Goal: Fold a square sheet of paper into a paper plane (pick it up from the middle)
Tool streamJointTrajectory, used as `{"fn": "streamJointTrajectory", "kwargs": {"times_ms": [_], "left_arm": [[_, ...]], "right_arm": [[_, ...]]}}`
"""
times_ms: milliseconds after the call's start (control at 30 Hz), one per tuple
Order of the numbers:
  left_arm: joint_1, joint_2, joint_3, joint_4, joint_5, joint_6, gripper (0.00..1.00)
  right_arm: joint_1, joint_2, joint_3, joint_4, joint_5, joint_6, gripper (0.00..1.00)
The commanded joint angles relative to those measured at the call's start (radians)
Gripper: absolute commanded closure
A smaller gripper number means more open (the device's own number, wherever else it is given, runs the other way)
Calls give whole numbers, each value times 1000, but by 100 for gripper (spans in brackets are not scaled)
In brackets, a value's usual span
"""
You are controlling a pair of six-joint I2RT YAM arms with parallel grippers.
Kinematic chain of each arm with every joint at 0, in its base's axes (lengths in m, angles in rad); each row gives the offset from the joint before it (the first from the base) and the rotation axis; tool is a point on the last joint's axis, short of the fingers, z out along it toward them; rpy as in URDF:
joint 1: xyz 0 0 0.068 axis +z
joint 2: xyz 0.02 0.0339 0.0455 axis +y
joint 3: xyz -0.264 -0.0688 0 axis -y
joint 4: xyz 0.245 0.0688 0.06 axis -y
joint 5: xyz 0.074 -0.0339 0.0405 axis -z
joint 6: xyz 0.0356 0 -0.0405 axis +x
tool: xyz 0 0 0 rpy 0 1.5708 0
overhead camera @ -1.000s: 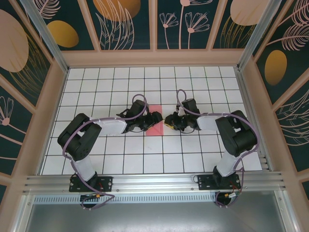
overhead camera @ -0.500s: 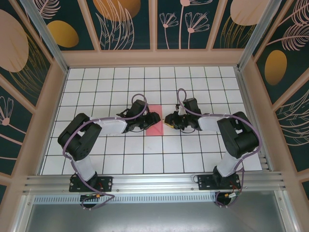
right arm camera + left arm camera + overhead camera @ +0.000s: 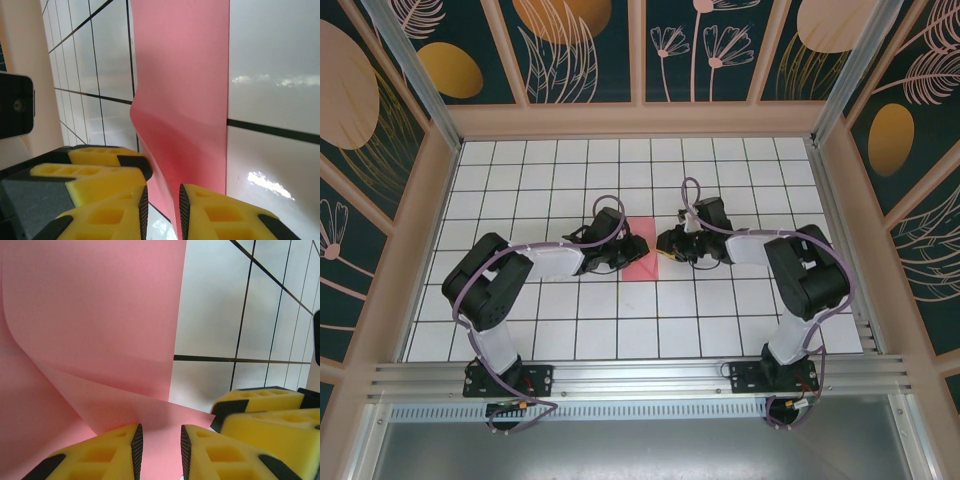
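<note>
My right gripper [image 3: 162, 210] is part open around the edge of the square sheet of paper [image 3: 185, 85]. It is thin, smooth and salmon-pink, and curls up between the jaws off the glossy white tiles [image 3: 272, 65]. My left gripper [image 3: 160, 445] stands narrowly parted over a soft fold. I cannot tell whether it is pinching.

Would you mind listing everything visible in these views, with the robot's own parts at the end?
square sheet of paper: one, salmon pink, mid-table, partly lifted
table: one, white with black grid, under the arms
wall panels: several, dark teal floral, around the table
rail: one, silver, near edge
left arm: one, black and white
right arm: one, black and white
left gripper: yellow fingers, narrow gap over paper
right gripper: yellow fingers, narrow gap at paper's edge
</note>
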Motion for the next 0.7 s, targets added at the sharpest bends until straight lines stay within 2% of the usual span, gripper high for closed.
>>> {"fn": "streamJointTrajectory", "kwargs": {"times_ms": [0,167,400,667], "left_arm": [[-2,15,22,-14,-11,7,70],[-3,15,23,-14,-11,7,70],[-3,6,34,-17,-8,18,71],[-3,11,33,12,27,34,74]], "right_arm": [[10,29,40,-22,-15,-36,73],[10,46,52,-23,-36,-43,76],[12,66,83,-84,3,-98,94],[10,100,128,-128,54,-179,95]]}}
